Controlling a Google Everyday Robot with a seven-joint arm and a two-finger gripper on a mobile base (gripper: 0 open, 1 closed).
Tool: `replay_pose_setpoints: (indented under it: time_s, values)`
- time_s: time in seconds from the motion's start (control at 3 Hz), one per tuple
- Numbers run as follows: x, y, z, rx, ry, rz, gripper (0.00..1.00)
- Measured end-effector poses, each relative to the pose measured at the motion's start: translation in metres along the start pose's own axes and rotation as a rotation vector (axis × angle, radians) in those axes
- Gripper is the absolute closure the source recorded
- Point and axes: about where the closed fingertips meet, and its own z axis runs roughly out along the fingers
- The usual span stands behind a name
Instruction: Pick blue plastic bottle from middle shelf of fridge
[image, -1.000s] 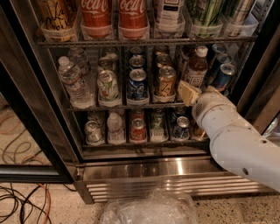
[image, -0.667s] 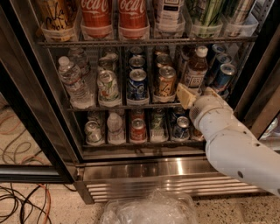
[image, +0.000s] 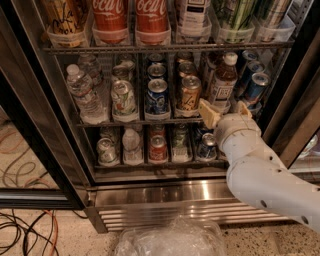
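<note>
The blue plastic bottle (image: 222, 82) stands upright on the right part of the middle shelf (image: 150, 121) of the fridge (image: 160, 192). It has a white cap, amber drink and a white label. My gripper (image: 226, 111) is open just in front of and below the bottle's base. One tan finger (image: 209, 113) is to the left of the base and the other to the right. My white arm (image: 260, 175) reaches in from the lower right and hides the shelf's right front corner.
Left of the bottle stand a gold can (image: 189, 95), a blue can (image: 157, 95), a pale can (image: 123, 97) and water bottles (image: 82, 92). Blue cans (image: 255, 85) lean on its right. Coca-Cola cans (image: 130, 15) are above, short cans (image: 157, 147) below. Cables (image: 25, 230) and clear plastic (image: 170, 237) lie on the floor.
My arm has shifted slightly left and down in front of the shelf. The gripper stays open by the bottle's base. Nothing on the shelves has moved.
</note>
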Motion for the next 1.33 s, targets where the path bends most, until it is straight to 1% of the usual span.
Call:
replay_pose_setpoints:
  time_s: [0.33, 0.67, 1.33]
  values:
    - [0.002, -0.003, 0.008, 0.008, -0.035, -0.029, 0.29]
    - [0.003, -0.006, 0.016, 0.018, -0.058, -0.041, 0.29]
    - [0.004, -0.006, 0.036, 0.019, -0.094, -0.056, 0.29]
